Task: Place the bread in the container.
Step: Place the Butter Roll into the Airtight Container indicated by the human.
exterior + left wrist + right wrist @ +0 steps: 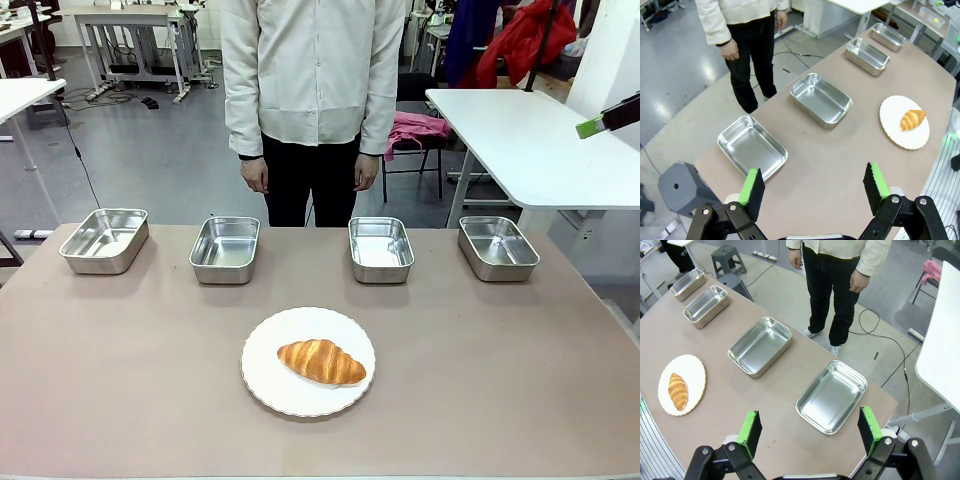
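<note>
Bread [321, 361] flat on a round white plate [262, 385] at the near middle of the worktop [120, 390], slantwise across the plate, touching nothing else: out in the open, presumably for easy reach from above by either arm. Beyond it, along the far edge, a row of four like steel pans, empty, mouths up, well apart: left-end pan [103, 262], second pan [223, 274], third pan [381, 274], right-end pan [497, 272]; gaps between them probably meant as room for fingers coming down. Choice of container among the four not to be told from here; second and third nearest the plate. Left jaws wide apart, holding nothing, green pads [751, 186] spread, high over the left end of the worktop and looking down along the row. Right jaws likewise wide and empty, pads [750, 427] spread, high over the right end. High and open, apparently, as a ready stance: nothing grasped, bread not yet lifted. Person at the far side behind the middle pans, both hands [256, 175] hanging at the sides, clear of the worktop, seemingly keeping out of the way. Next, by judgement: down over the bread, closing across its narrower width, gently, given a flaky crust and a glossy curve apt to slip.
</note>
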